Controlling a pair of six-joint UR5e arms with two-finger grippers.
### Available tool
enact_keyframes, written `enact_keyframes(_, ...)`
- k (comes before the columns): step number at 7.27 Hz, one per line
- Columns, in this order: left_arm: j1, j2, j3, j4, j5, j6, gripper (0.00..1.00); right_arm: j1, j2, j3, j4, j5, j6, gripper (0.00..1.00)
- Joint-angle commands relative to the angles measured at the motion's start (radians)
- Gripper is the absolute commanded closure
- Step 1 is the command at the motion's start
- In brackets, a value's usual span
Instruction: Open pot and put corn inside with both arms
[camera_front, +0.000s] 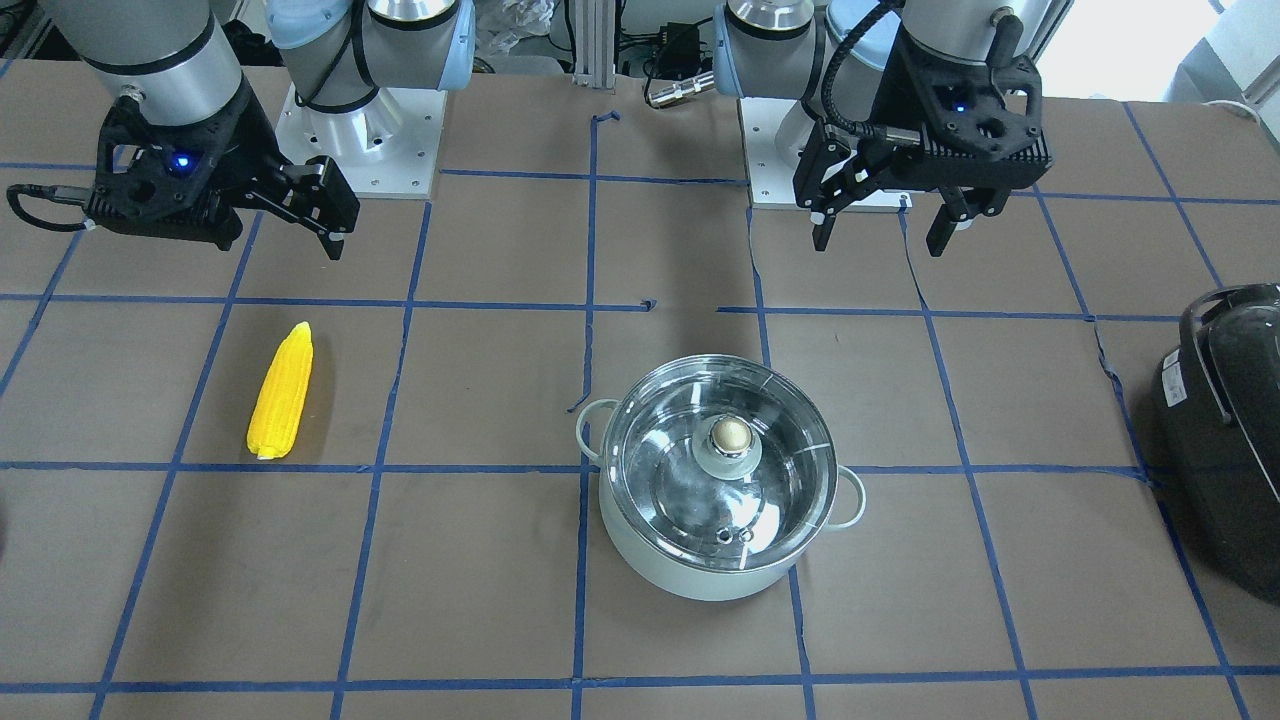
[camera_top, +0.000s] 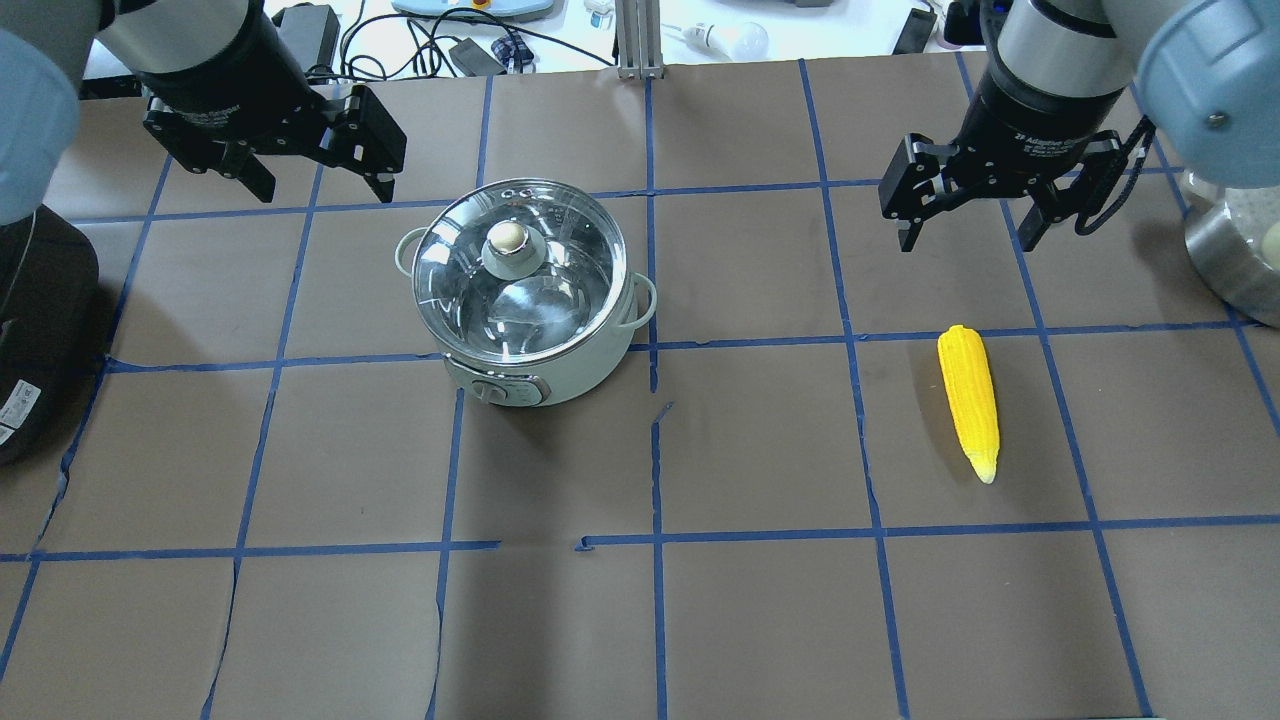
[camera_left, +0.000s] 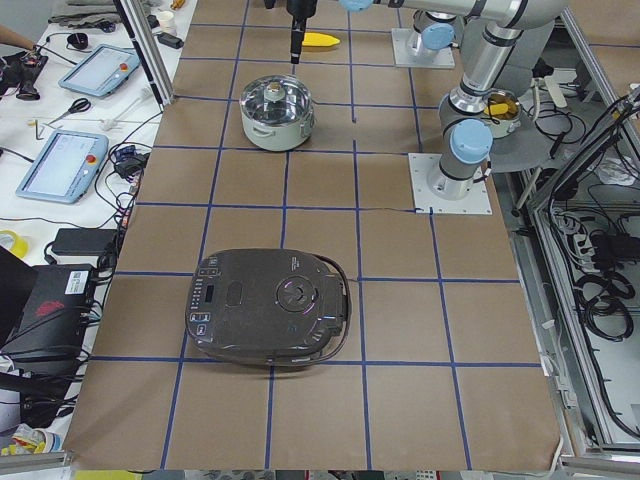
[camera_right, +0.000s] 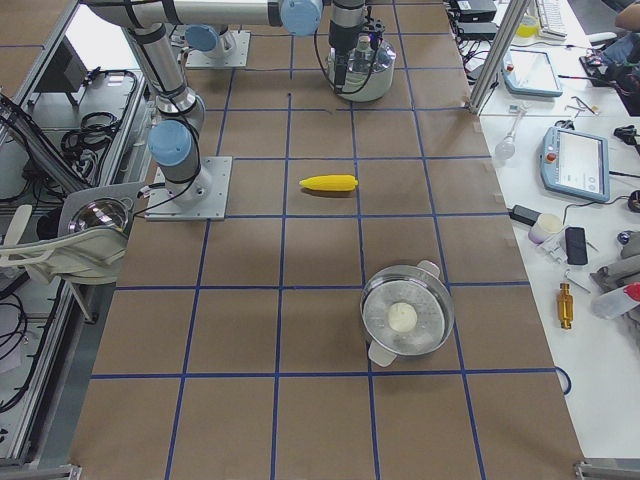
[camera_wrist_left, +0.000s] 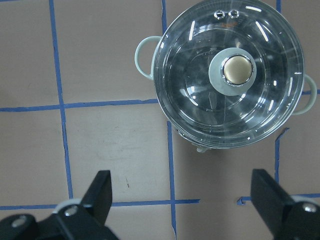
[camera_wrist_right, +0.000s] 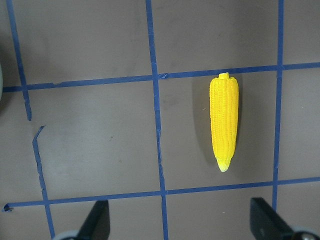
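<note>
Plainly nothing of the task is done yet. The pot (camera_top: 525, 300) stands closed on the tabletop (camera_top: 760, 440), its glass lid (camera_top: 515, 270) seated flat with the gold knob (camera_top: 507, 237) on top. The corn (camera_top: 968, 398) lies flat on the tabletop well apart from the pot, on the right arm's side. Judging by this, lifting the lid, picking up the corn and dropping it in all remain.

The left end effector (camera_top: 325, 192) hangs raised near the pot, offset toward the robot's bases rather than over the knob. It points down with its fingers spread wide and nothing between them. The right end effector (camera_top: 967, 240) hovers well apart from the pot, near the corn but not over it, equally wide open and empty.
</note>
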Motion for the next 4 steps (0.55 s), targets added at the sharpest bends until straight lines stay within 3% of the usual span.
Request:
enact_keyframes(1,-0.001,-0.001,0.002,0.002,-0.001,0.000,0.00,0.000,-0.001,0.000,0.000,0.002,0.000,0.00)
enact_keyframes(4,0.002,-0.003,0.005,0.003,-0.001,0.000,0.00,0.000,-0.007,0.003,0.000,0.002,-0.001,0.00)
